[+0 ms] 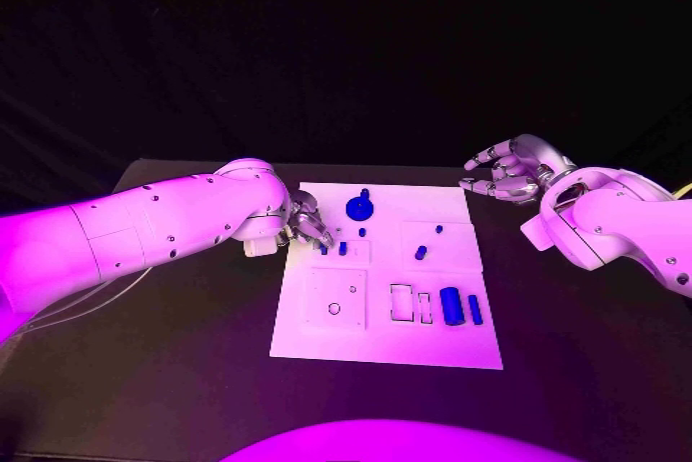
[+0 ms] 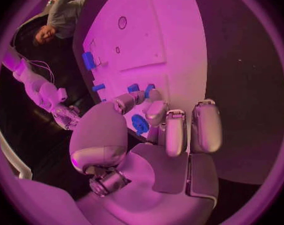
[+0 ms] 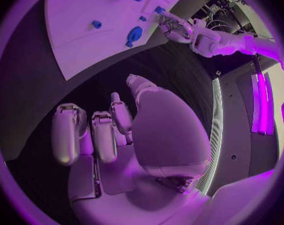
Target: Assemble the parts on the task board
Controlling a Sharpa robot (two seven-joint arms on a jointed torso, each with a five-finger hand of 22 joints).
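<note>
The white task board [image 1: 389,282] lies in the middle of the table. Blue parts on it: a round knob piece [image 1: 359,204] at the far edge, five small pegs, a thick cylinder [image 1: 451,306] and a thin bar [image 1: 475,309]. Two small pegs [image 1: 335,248] stand near the board's left edge. My left hand [image 1: 306,227] hangs over them with its fingertips [image 2: 154,96] right at the pegs [image 2: 142,88]; a grip cannot be made out. The knob [image 2: 139,124] stands to the right of that hand. My right hand [image 1: 512,169] hovers off the board's far right corner, fingers loosely bent, holding nothing.
The board has outlined recesses: a square with a round hole [image 1: 335,308] and narrow slots [image 1: 411,302] beside the cylinder. The black table [image 1: 159,362] spreads around the board. In the right wrist view the left hand [image 3: 173,27] reaches over the board [image 3: 85,50].
</note>
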